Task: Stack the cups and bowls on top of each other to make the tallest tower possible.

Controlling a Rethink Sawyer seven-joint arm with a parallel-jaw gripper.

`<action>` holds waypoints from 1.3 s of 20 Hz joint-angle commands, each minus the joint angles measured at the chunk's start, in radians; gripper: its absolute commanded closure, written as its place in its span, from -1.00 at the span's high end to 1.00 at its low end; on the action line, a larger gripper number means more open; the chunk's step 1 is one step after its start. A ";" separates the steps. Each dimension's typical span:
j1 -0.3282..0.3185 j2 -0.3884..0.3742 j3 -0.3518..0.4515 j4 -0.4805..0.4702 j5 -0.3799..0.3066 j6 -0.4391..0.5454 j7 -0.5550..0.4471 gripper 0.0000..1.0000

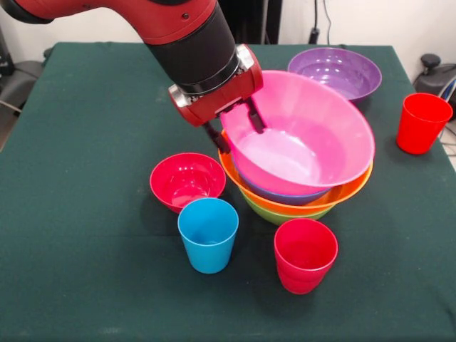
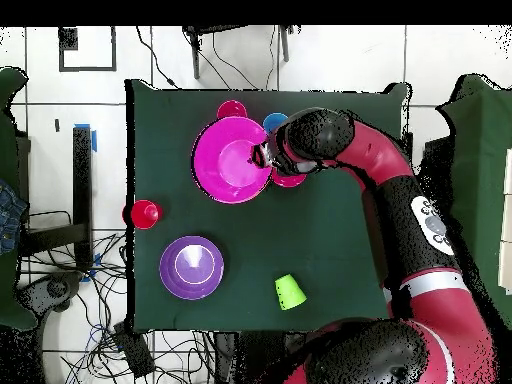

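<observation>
While the pink bowl [image 1: 306, 135] sits tilted atop the nested tower [image 1: 296, 203] at frame centre, the tool [image 1: 234, 132] straddles its rim, one finger inside. Next, I judge, it must level the bowl and draw back.

No readable text, label or number shows anywhere.

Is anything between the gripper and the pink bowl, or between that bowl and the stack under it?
Nothing visible. The gripper straddles the rim of the pink bowl, one finger inside. The bowl sits tilted directly in the blue bowl of the tower, above the orange bowl.
</observation>
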State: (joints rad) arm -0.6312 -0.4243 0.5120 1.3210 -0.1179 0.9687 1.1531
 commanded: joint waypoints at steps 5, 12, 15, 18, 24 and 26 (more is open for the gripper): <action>0.012 0.043 0.020 -0.049 -0.022 -0.016 0.007 1.00; 0.010 0.052 0.019 -0.060 -0.022 -0.005 -0.001 1.00; 0.004 0.060 0.026 -0.055 -0.021 -0.016 -0.010 1.00; -0.011 0.074 0.038 -0.041 -0.020 -0.052 -0.023 1.00; -0.033 0.090 0.036 -0.029 -0.054 -0.086 -0.062 1.00; -0.036 0.090 0.035 -0.027 -0.061 -0.087 -0.068 1.00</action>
State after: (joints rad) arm -0.6555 -0.4122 0.5145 1.3086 -0.1204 0.9687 1.1531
